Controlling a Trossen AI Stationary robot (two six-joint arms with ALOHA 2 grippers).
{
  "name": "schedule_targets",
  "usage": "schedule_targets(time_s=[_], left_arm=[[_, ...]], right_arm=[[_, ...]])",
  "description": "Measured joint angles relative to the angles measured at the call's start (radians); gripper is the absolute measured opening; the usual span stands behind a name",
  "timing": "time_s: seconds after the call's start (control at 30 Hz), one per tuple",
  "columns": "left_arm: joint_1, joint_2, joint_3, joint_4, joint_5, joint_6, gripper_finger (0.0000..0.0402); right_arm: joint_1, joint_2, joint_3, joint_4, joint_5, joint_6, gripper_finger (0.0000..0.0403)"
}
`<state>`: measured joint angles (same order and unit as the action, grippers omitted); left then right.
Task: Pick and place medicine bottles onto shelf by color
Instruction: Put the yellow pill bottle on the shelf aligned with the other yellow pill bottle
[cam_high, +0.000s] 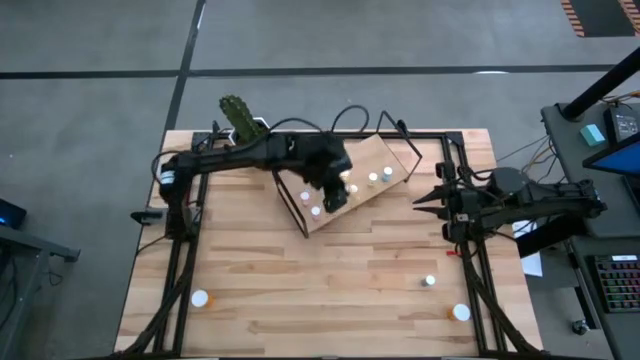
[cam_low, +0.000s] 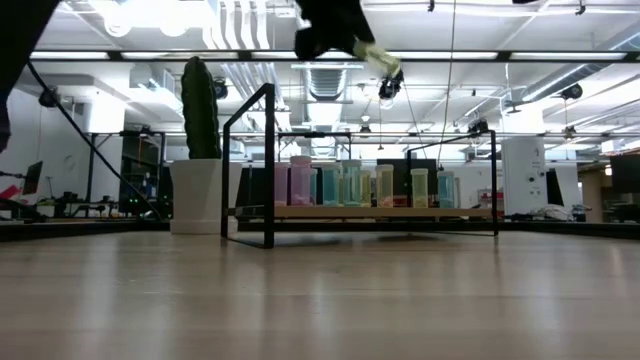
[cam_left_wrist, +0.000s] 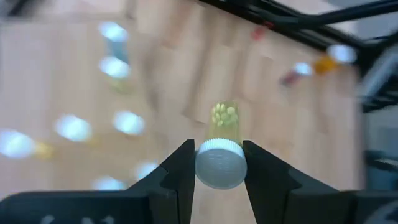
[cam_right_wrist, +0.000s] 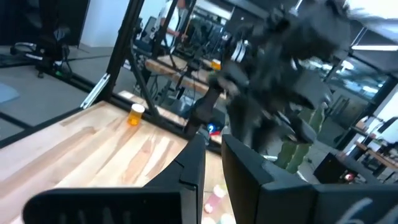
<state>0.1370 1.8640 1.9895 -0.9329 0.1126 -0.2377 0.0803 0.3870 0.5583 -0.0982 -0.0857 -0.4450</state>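
A white-capped medicine bottle (cam_left_wrist: 221, 158) of yellow pills hangs above the crowded shelf (cam_high: 362, 185), pinched by the left gripper (cam_left_wrist: 219, 163) fingers, so lowering it carelessly could topple shelved bottles, while the right gripper (cam_high: 424, 200), fingers nearly shut and empty, waits at the counter (cam_high: 330, 290) edge.

Hidden, cropped and unresolved items

In the left wrist view, the small bottles on the tilted light-wood shelf (cam_left_wrist: 93, 93) are motion-blurred pale blobs; cap colours cannot be told. In the low view, the left claw (cam_low: 375, 62) is visible near the upper edge, with the bottle blurred in its grip. In the high view, the left claw (cam_high: 333, 190) covers part of the shelf (cam_high: 385, 160); the shelf bottles are too small to distinguish. In the right wrist view, the left arm (cam_right_wrist: 280, 68) is a dark smear.
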Motion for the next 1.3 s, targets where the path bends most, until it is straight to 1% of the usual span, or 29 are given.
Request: schedule_targets(time_s=[0.17,0.27,0.4,0.47,0.53,0.67,0.87,0.93,1.03,1.2,1.3], left_arm=[[0.057,0.090,0.107,0.002,-0.110,0.145,0.0096],[0.066,0.151,0.193,-0.005,-0.161,0.232,0.0096],[0.072,0.224,0.298,-0.036,-0.274,0.346,0.0095],[0.080,0.254,0.335,-0.037,-0.310,0.399,0.0095],[0.090,0.280,0.357,-0.033,-0.315,0.429,0.0095],[0.112,0.327,0.359,-0.014,-0.320,0.444,0.0095],[0.133,0.372,0.359,-0.026,-0.327,0.406,0.0095],[0.134,0.374,0.359,-0.029,-0.330,0.404,0.0095],[0.133,0.373,0.359,-0.028,-0.329,0.403,0.0095],[0.113,0.346,0.358,-0.081,-0.329,0.408,0.0095],[0.076,0.309,0.358,-0.163,-0.314,0.404,0.0095]], right_arm=[[0.000,0.003,0.000,0.005,0.000,-0.018,0.0043],[0.000,0.001,0.000,0.007,0.000,-0.019,0.0043],[0.000,0.001,0.000,0.007,0.000,-0.030,0.0043],[0.000,0.001,0.000,0.007,0.000,-0.039,0.0043],[0.000,0.001,0.000,0.007,0.000,-0.045,0.0043],[0.000,0.001,0.000,0.010,0.001,-0.054,0.0043],[0.000,0.002,0.000,0.010,0.013,-0.056,0.0043],[0.000,0.007,0.000,0.018,0.062,-0.026,0.0043],[-0.001,0.041,0.001,0.028,0.194,0.033,0.0043],[-0.012,0.177,0.038,0.011,0.370,0.066,0.0043],[-0.026,0.249,0.083,-0.051,0.387,0.151,0.0050]])
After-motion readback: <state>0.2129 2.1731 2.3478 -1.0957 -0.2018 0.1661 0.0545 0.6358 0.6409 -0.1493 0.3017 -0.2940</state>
